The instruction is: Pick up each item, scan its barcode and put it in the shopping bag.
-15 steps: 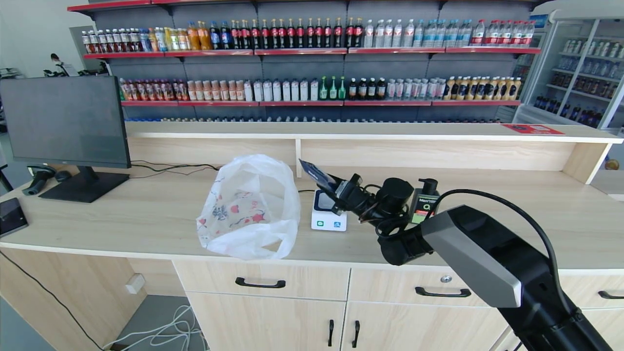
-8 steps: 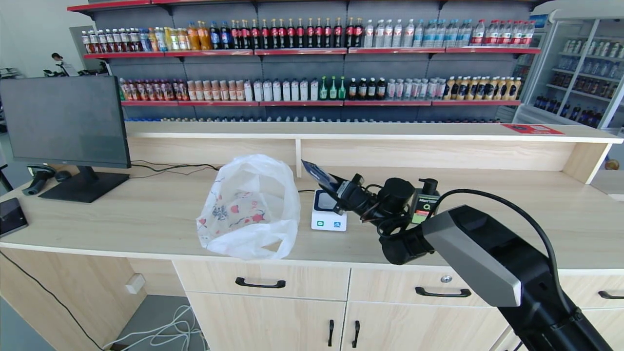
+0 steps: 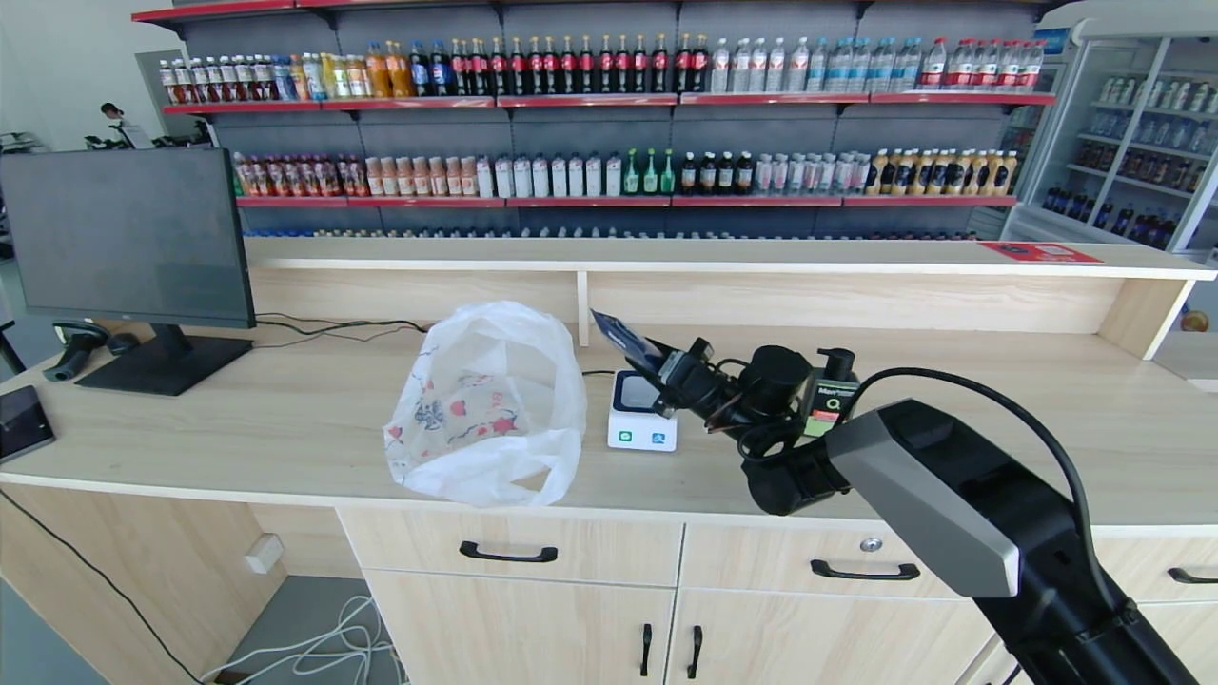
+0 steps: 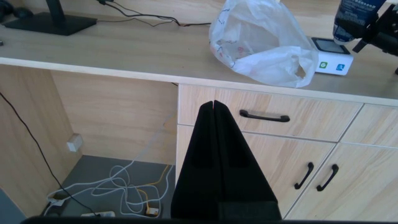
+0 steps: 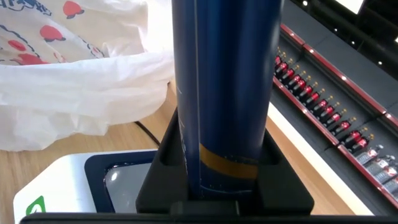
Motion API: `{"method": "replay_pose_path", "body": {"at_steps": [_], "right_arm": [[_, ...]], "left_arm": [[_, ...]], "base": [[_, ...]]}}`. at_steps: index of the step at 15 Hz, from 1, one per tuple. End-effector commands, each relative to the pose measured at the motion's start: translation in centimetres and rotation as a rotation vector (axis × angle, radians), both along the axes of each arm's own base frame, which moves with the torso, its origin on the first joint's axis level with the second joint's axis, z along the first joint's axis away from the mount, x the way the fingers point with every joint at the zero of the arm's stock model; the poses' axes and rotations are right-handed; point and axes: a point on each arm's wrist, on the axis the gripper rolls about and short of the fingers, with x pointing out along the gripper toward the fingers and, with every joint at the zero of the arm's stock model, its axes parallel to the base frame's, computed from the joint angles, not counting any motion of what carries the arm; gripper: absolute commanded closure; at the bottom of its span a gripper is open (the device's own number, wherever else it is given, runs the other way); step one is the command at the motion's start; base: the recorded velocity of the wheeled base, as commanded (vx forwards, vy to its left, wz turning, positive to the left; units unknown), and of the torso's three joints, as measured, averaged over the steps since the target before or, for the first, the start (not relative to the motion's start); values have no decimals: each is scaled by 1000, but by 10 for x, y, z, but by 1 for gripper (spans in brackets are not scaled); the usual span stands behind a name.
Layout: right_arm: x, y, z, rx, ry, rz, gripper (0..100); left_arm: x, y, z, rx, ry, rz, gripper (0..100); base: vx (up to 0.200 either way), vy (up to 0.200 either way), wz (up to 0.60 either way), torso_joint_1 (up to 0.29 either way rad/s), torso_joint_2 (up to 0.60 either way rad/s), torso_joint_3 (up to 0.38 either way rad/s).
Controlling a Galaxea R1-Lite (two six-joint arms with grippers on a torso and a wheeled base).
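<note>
My right gripper is shut on a dark blue tube-shaped item, holding it tilted just above the white scanner box on the counter. In the right wrist view the blue item stands between the fingers over the scanner's dark window. The white plastic shopping bag with red prints on it sits left of the scanner. A black pump bottle with a green label stands behind the right arm. My left gripper is shut, held low in front of the cabinet drawers below the counter edge.
A monitor stands at the counter's left with cables running behind it, a handheld scanner and a dark device beside it. A raised wooden ledge backs the counter. Drink shelves fill the rear wall.
The right gripper with the blue item has edged slightly to the right above the scanner. Nothing else has moved.
</note>
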Motion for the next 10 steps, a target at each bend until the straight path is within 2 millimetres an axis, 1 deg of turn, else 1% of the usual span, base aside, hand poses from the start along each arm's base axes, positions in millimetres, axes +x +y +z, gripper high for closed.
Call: {"method": "replay_pose_path", "body": {"at_steps": [1, 4, 5, 6, 9, 10], "right_arm": [[0, -3, 14, 13, -23, -18, 100], [-2, -3, 25, 25, -32, -6, 100], [-6, 0, 32, 37, -30, 7, 100], [-11, 5, 46, 63, -35, 30, 100], [-23, 3, 95, 130, -81, 51, 100], [-27, 1, 106, 147, -85, 51, 100]], "left_arm": [[0, 0, 0, 0, 0, 0, 100], [0, 0, 0, 0, 0, -1, 100], [0, 0, 0, 0, 0, -1, 100], [0, 0, 0, 0, 0, 0, 100], [0, 0, 0, 0, 0, 0, 100], [0, 0, 0, 0, 0, 0, 100]], "base": [[0, 0, 0, 0, 0, 0], [0, 0, 0, 0, 0, 0], [0, 0, 0, 0, 0, 0], [0, 0, 0, 0, 0, 0], [0, 0, 0, 0, 0, 0], [0, 0, 0, 0, 0, 0]]}}
